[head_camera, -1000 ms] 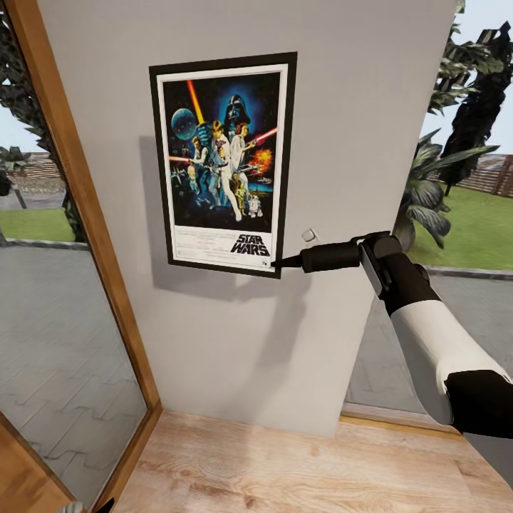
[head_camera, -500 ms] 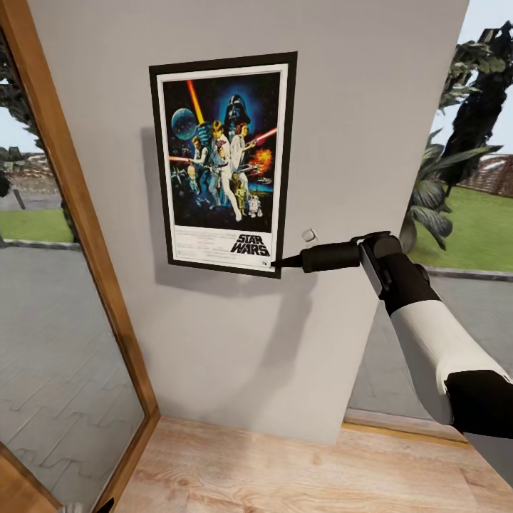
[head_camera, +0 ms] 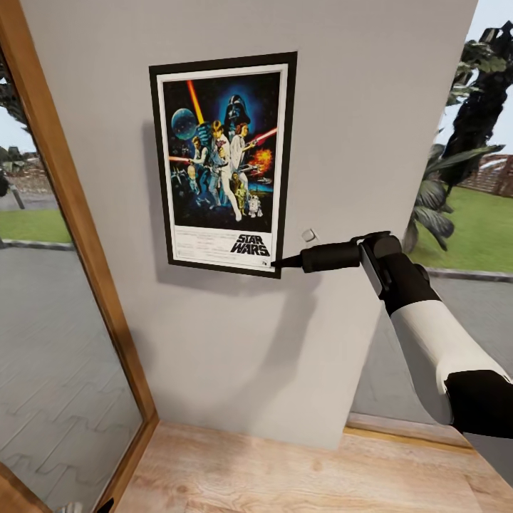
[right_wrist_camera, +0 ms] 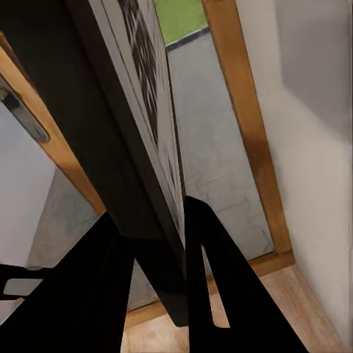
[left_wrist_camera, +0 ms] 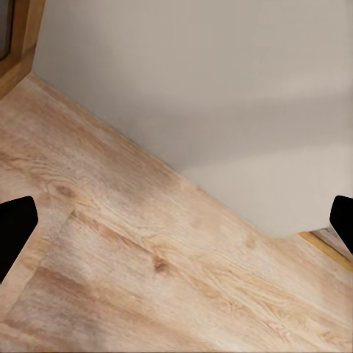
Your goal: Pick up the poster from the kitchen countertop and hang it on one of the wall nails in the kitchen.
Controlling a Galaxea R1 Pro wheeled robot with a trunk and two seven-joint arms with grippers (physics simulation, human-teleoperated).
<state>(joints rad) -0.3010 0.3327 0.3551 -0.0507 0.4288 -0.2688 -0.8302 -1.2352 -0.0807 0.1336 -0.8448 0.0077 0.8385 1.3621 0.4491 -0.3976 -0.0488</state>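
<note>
The poster (right_wrist_camera: 140, 125) runs out of the right wrist picture at the top, so its print is unreadable there. The left gripper (left_wrist_camera: 176, 220) shows two dark fingertips (left_wrist_camera: 15, 228) (both cut by the picture's sides). The right arm's (head_camera: 456, 370) upper part leaves the head view.

A home interior: plank wooden floor (head_camera: 285, 477), grey wall (head_camera: 370, 107), wood-framed glazing (head_camera: 78, 235) onto a garden.

Bright, even daylight; the poster (head_camera: 222, 164) casts a soft shadow down the wall (head_camera: 370, 107); wrist views look slightly blurred.
</note>
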